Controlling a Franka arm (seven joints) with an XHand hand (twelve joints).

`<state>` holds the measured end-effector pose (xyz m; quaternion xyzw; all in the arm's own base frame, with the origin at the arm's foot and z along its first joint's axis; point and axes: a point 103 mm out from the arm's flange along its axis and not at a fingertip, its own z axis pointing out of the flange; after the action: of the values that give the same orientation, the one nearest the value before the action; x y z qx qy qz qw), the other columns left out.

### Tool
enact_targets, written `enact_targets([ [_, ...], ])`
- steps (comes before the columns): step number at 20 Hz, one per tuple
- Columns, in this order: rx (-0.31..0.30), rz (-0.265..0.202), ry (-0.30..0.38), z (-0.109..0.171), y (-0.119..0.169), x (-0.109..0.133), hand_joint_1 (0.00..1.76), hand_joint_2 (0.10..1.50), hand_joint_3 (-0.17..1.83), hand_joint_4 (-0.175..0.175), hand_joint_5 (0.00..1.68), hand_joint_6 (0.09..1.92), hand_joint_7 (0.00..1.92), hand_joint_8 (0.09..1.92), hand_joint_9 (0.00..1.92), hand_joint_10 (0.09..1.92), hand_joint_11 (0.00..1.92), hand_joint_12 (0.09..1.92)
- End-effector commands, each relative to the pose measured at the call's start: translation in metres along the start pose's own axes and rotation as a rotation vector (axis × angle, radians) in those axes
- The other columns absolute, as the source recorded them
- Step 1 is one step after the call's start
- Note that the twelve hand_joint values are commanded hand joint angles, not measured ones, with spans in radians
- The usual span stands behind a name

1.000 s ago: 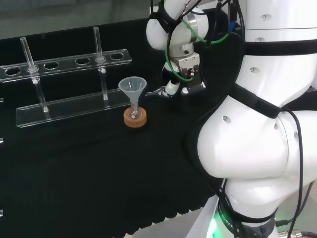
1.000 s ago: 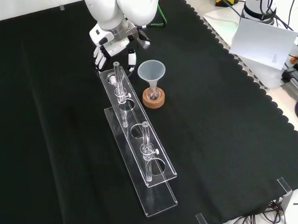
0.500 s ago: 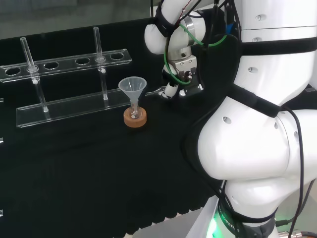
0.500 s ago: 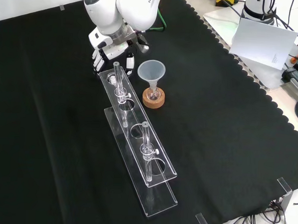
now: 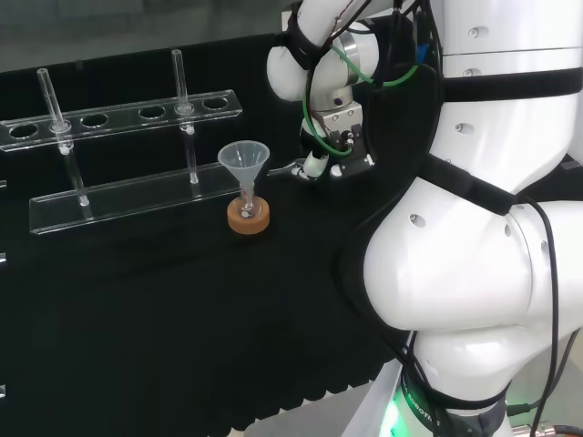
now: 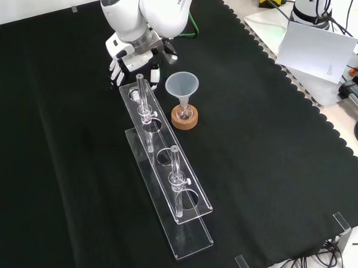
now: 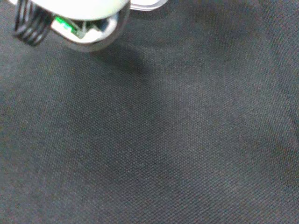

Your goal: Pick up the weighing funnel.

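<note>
The white robot arm [image 6: 154,8] reaches down to the far part of the black-cloth-covered worktop [image 6: 274,145], and its black and white hand [image 6: 130,60] hangs low over the cloth just past the far end of the long clear plastic tube rack [image 6: 187,197]. In the front view the fingers [image 6: 115,70] point downward, fairly straight and close together. The thumb [image 6: 155,67] stands apart from them on the other side of the palm, so the hand is spread and curls round nothing. In the head view the small clear weighing funnel [image 5: 292,168] lies on the cloth just left of the hand [image 5: 319,164], beside the rack's right end. Whether a fingertip touches it cannot be told. The big clear cone-shaped funnel [image 6: 181,84] stands mouth up, near the hand but apart from it. Its stem sits in a small glass flask [image 6: 184,110] on a round cork ring [image 6: 184,120]. Two thin glass tubes [image 6: 142,99] stand upright in the rack's holes. The wrist view looks past a blurred white part of the hand [image 7: 74,7] onto bare black cloth.
</note>
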<state>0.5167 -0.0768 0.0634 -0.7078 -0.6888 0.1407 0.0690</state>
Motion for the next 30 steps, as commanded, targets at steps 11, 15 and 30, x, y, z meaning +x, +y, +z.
enact_targets([
  [11, 0.011, -0.009, -0.001, 0.004, 0.005, 0.003, 0.96, 0.57, 0.67, 0.018, 0.79, 0.80, 0.56, 0.67, 0.83, 0.47, 0.60, 1.26],
  [15, 0.014, -0.008, 0.001, 0.005, 0.005, 0.002, 0.96, 0.57, 0.68, 0.016, 0.79, 0.81, 0.56, 0.67, 0.83, 0.47, 0.60, 1.25],
  [30, -0.024, 0.041, 0.067, -0.013, -0.003, -0.006, 1.11, 0.69, 0.59, 0.175, 1.28, 0.63, 0.61, 0.66, 1.02, 0.36, 0.84, 1.06],
])
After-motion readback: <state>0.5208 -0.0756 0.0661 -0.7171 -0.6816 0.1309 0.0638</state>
